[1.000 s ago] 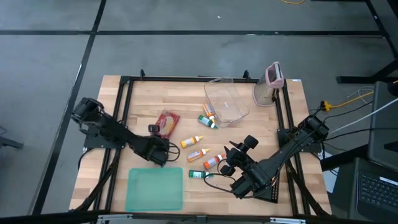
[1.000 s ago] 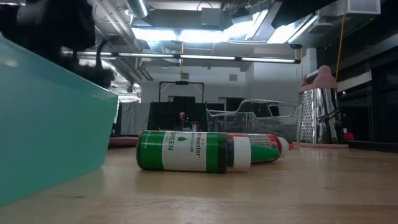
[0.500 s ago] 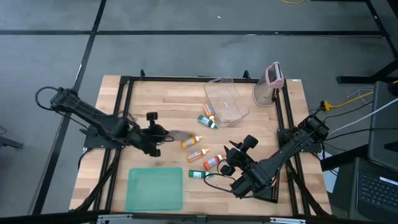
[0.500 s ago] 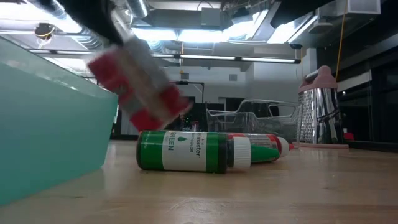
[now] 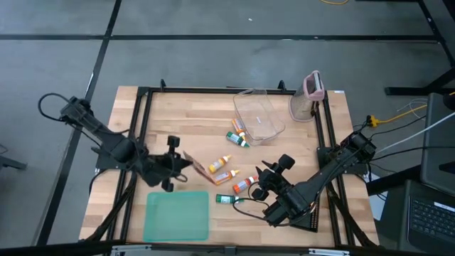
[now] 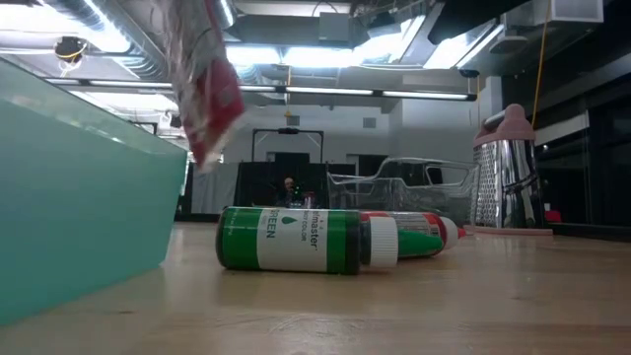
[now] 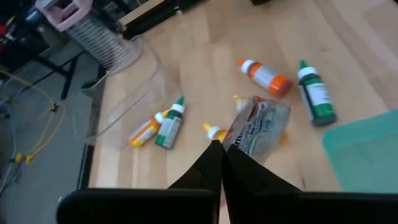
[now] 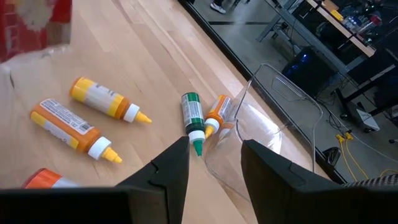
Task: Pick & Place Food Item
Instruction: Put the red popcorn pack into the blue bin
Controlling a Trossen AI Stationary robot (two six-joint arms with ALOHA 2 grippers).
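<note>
A red and clear snack packet (image 5: 196, 166) hangs from my left gripper (image 5: 179, 164), which is shut on it above the table, just beyond the far edge of the teal tray (image 5: 176, 216). The packet also shows in the left wrist view (image 7: 260, 123), in the low view (image 6: 202, 87) high above the tray wall (image 6: 79, 197), and in the right wrist view (image 8: 30, 25). My right gripper (image 5: 264, 183) is open and empty at the table's near right, over the bottles. My left gripper pinches the packet's edge (image 7: 231, 140) between its two shut fingers. The packet hangs beyond and below the fingertips, tilted, lifted clear of the table.
Several small food-colouring bottles lie on the wood, among them a green one (image 6: 296, 240) near the tray and orange ones (image 8: 93, 99). A clear plastic container (image 5: 259, 115) and a metal grater with a pink top (image 5: 311, 96) stand at the far right.
My left gripper has lifted the packet off the table from its place at the left middle. It has carried it toward the near edge and the tray. The packet, flat on the wood before, now hangs tilted in the air.
</note>
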